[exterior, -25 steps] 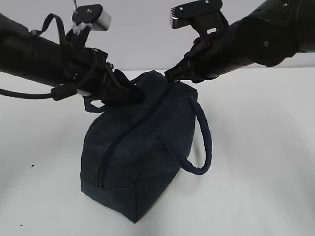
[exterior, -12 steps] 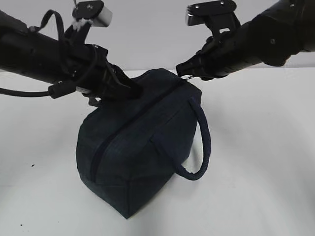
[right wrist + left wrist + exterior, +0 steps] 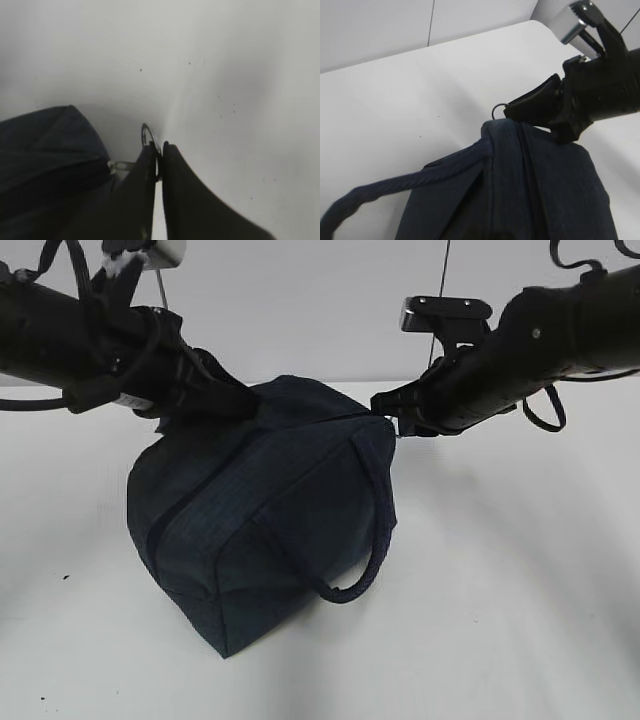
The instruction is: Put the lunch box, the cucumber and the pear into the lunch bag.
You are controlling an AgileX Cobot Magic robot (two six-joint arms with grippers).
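At lunch bag (image 3: pixel 265 520) top: right tool (image 3: pixel 159 165) pinching ring pull (image 3: pixel 146 135); left tool (image 3: pixel 235 400) clamping fabric.

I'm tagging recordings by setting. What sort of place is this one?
Probably a lab or test bench: a bare white tabletop against a plain pale wall, with two black robot arms working on a boxy dark navy fabric lunch bag, and no household furnishings.

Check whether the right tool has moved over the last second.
Yes. The right tool shifted rightward and lower against the table's back edge, shut on the zipper ring.
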